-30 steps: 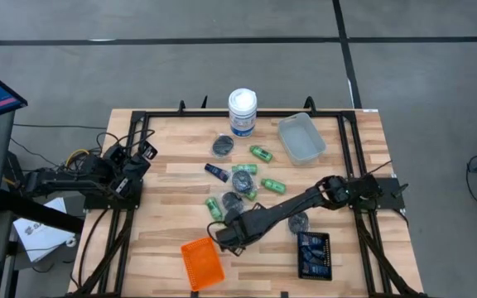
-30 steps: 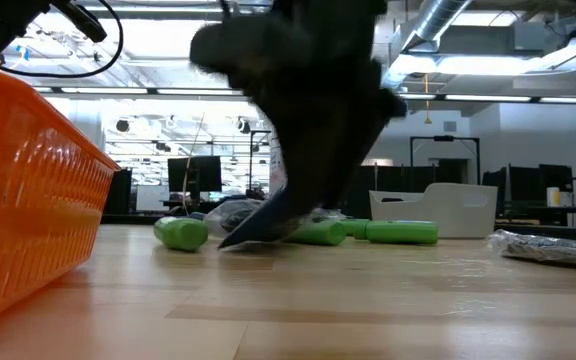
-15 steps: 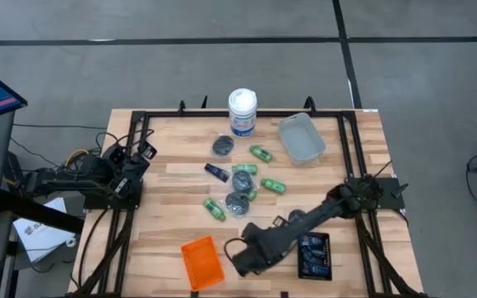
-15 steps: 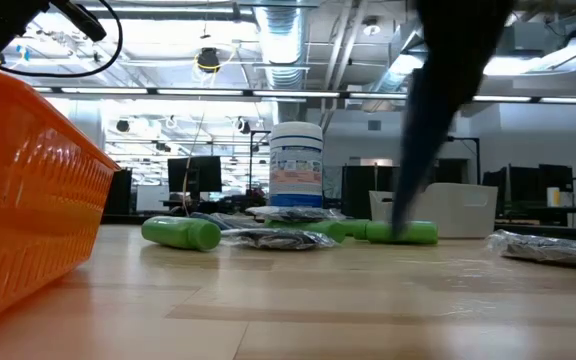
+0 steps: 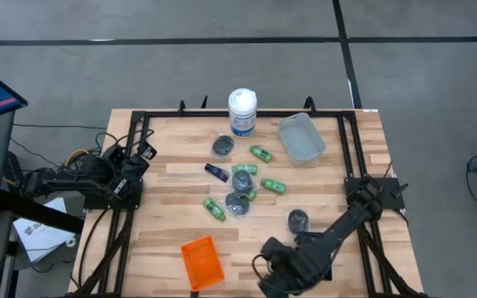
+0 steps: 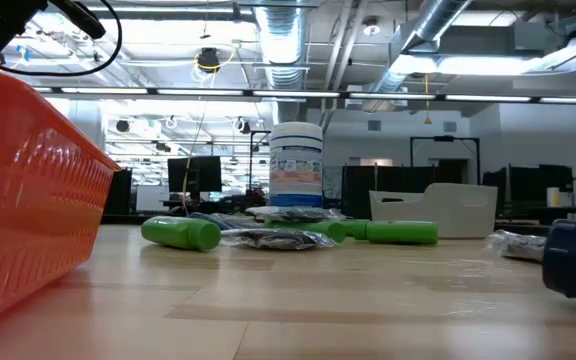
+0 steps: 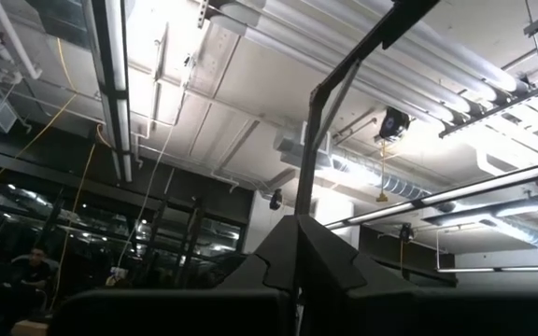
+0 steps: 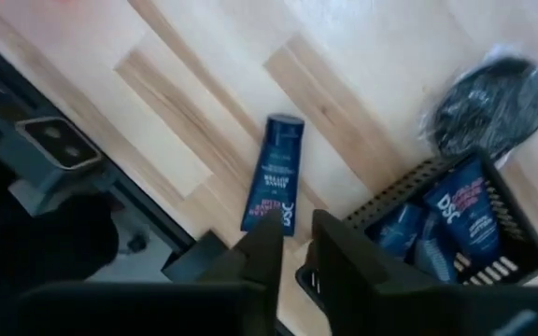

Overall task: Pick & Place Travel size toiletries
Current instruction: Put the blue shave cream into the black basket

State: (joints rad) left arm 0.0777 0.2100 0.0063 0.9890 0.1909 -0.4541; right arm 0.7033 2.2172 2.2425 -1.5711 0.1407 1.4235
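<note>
Right wrist view: one dark blue tube point(image 8: 274, 175) lies flat on the table point(image 8: 204, 56), label up, just beside the black tray point(image 8: 395, 194) but outside it, near the table's front edge. Its long axis crosses the wood grain at a slant, cap end pointing away from the right gripper point(image 8: 292, 252) and crimped end toward it. The gripper hangs above the tube with its fingers narrowly parted and nothing between them, so the tube is released. Several more blue tubes point(image 8: 456, 210) are packed inside the tray, and a wrapped puck point(image 8: 498, 98) rests beside it. In the high view, much is left to sort: four green bottles point(image 5: 272, 185), another blue tube point(image 5: 216, 171) and further pucks point(image 5: 223, 146) are scattered mid-table, while the orange tray point(image 5: 201, 262) and clear tray point(image 5: 299, 138) look unfilled. By this evidence the task is in its early part, with only tubes placed. The left arm point(image 5: 98, 175) waits at the table's left edge
</note>
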